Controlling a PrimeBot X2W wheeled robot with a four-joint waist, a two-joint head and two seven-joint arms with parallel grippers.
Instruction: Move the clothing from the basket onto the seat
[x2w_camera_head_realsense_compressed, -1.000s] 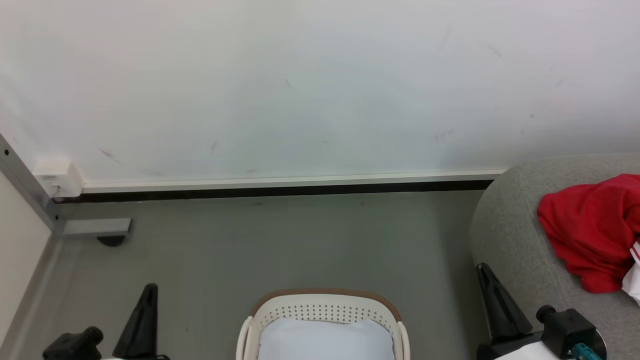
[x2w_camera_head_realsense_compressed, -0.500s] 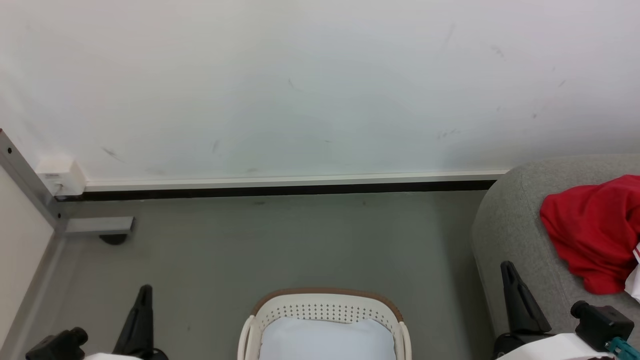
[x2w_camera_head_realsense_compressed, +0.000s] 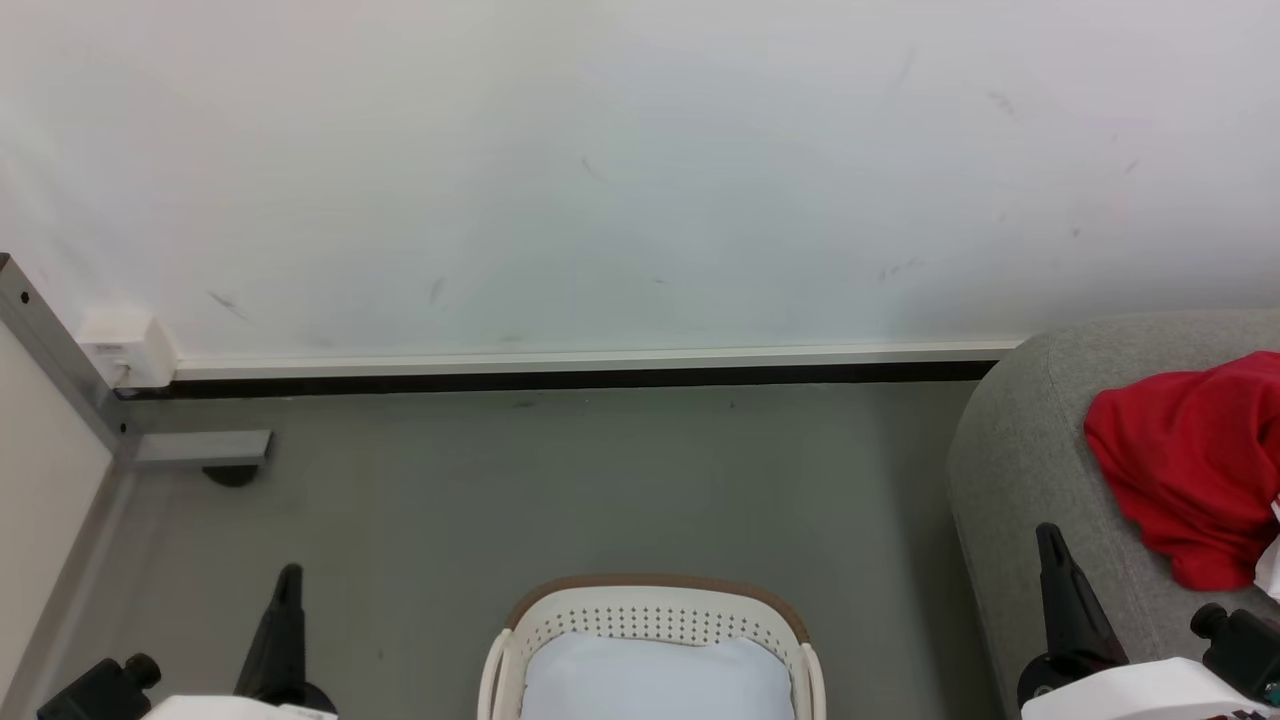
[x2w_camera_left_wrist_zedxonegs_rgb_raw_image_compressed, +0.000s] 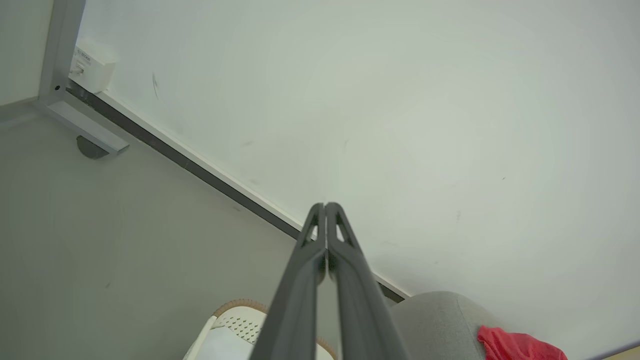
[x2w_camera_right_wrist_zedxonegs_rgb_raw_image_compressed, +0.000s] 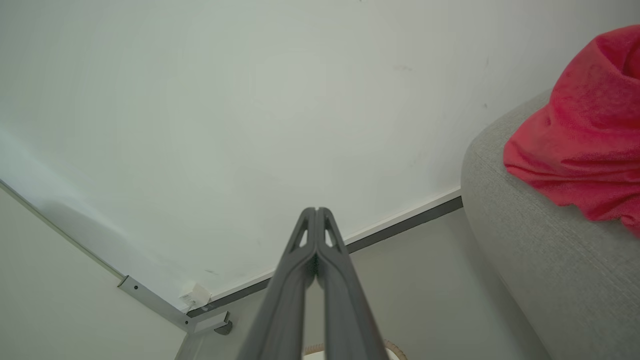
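The red clothing (x2w_camera_head_realsense_compressed: 1190, 460) lies bunched on the light grey seat (x2w_camera_head_realsense_compressed: 1020, 470) at the right edge of the head view, and shows again as clothing (x2w_camera_right_wrist_zedxonegs_rgb_raw_image_compressed: 585, 130) on the seat (x2w_camera_right_wrist_zedxonegs_rgb_raw_image_compressed: 540, 260) and as clothing (x2w_camera_left_wrist_zedxonegs_rgb_raw_image_compressed: 520, 346) low in the left wrist view. The cream basket (x2w_camera_head_realsense_compressed: 650, 610) with its brown rim sits at bottom centre, holding a pale flat lining sheet (x2w_camera_head_realsense_compressed: 655, 680). My left gripper (x2w_camera_head_realsense_compressed: 288, 575) is low at the left, fingertips pressed together, holding nothing (x2w_camera_left_wrist_zedxonegs_rgb_raw_image_compressed: 325, 205). My right gripper (x2w_camera_head_realsense_compressed: 1047, 532) stands beside the seat's front, also shut and empty (x2w_camera_right_wrist_zedxonegs_rgb_raw_image_compressed: 316, 210).
A white wall (x2w_camera_head_realsense_compressed: 640, 170) with a dark baseboard (x2w_camera_head_realsense_compressed: 560, 382) runs across the back. A grey metal post with a foot bracket (x2w_camera_head_realsense_compressed: 195, 447) and a small white box (x2w_camera_head_realsense_compressed: 125, 350) stand in the left corner. Grey floor (x2w_camera_head_realsense_compressed: 560, 490) lies between wall and basket.
Both grippers have stayed at about the same height in the head view; the right one shifted to the right, along the seat. The scene has drifted slightly, so the camera moved a little.
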